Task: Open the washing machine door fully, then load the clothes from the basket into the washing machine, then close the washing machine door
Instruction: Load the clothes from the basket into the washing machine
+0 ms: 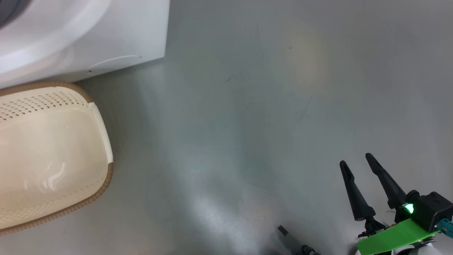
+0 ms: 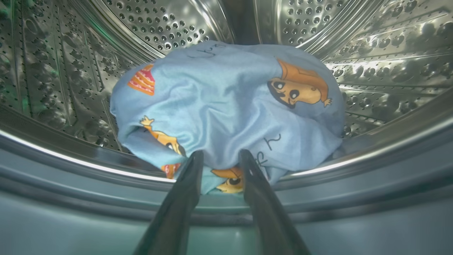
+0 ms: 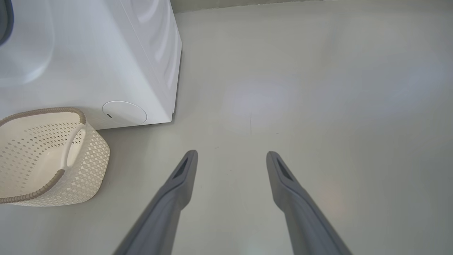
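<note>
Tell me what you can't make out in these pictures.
- Head view: the basket, cut by the left edge and blurred; its left part is unseen.
- Head view: the washing machine, its opening cut off by the top-left corner.
- Left wrist view: anything under the blue cloth in the drum; the cloth covers it.
- Left wrist view: whether the left gripper pinches the cloth; folds hide the contact.

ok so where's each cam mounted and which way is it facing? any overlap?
Head: on the robot's head, facing down at the floor; basket left, washing machine corner upper left; right fingers lower right.
Left wrist: on the left wrist, facing into the drum at the blue printed cloth; left fingers rise from the bottom, apart.
Right wrist: on the right wrist, angled down at the floor; right fingers spread wide.
Shared: head and right wrist both show basket, washing machine, floor.
</note>
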`<state>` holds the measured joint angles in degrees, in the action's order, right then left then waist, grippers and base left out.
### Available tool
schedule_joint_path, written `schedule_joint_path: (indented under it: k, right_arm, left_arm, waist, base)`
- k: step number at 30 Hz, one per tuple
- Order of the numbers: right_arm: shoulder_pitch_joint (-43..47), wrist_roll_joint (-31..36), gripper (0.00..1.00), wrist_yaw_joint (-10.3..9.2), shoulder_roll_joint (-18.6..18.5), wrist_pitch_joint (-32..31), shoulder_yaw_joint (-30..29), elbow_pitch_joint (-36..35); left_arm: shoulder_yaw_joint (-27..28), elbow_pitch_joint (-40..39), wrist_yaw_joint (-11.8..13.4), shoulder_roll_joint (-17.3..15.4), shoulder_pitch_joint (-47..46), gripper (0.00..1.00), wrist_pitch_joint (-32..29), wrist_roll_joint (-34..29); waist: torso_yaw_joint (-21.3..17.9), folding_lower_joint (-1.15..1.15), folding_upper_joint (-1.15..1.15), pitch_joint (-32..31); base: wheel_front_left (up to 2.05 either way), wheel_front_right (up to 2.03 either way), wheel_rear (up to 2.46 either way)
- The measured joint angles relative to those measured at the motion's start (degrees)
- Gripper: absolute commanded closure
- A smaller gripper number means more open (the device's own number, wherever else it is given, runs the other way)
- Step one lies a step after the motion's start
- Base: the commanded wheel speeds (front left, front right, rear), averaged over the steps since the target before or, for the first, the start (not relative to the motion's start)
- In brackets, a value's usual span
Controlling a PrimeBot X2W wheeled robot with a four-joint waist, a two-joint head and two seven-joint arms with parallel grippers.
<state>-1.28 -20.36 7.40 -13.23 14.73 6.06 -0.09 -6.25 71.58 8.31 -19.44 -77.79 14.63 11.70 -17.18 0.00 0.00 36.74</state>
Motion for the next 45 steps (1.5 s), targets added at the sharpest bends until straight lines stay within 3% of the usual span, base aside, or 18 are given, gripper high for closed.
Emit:
schedule_joint_path:
  k: [11, 15, 24, 35, 41, 45]
  right_arm:
    - [0.49, -0.25, 0.0, 0.0, -0.43, 0.0, -1.01, -1.3]
    - [1.09, -0.25, 0.0, 0.0, -0.37, 0.0, -1.14, -1.49]
    - [1.25, -0.42, 0.0, 0.0, 0.13, 0.0, -1.41, -2.37]
    - [1.21, -0.59, 0.0, 0.0, 0.42, 0.0, -1.4, -3.21]
    - [1.15, -0.68, 0.0, 0.0, 0.45, 0.0, -0.75, -3.2]
    - [0.41, -0.97, 0.0, 0.0, 0.53, 0.0, -0.63, -3.08]
  left_arm:
    - [-1.21, 0.53, 0.26, -1.08, -2.11, 0.66, 0.01, -0.4]
    - [-1.46, 0.74, 0.52, -1.47, -2.68, 1.0, 0.01, -0.4]
    - [-0.34, -4.11, 1.67, -1.91, -3.47, 1.0, 0.02, 0.6]
    - [4.64, -20.41, 6.69, -3.24, -1.82, 1.0, 0.08, 0.62]
    - [5.03, -18.12, 7.28, -2.89, -0.75, 1.0, 0.08, -0.01]
    - [3.67, -12.07, 5.43, -2.07, -2.16, 1.0, -0.12, -0.41]
  waist:
    - [-0.82, 0.0, 0.0, 1.04]
    - [-1.02, 0.0, 0.0, 1.48]
    - [-1.22, 0.0, 0.0, 2.9]
    - [-1.45, 0.0, 0.0, 4.76]
    - [-1.76, 0.0, 0.0, 4.77]
    - [-1.83, 0.0, 0.0, 4.94]
  base:
    - [0.0, 0.0, 0.0]
    - [0.0, 0.0, 0.0]
    - [0.0, 0.0, 0.0]
    - [0.0, 0.0, 0.0]
    - [0.0, 0.0, 0.0]
    - [0.0, 0.0, 0.0]
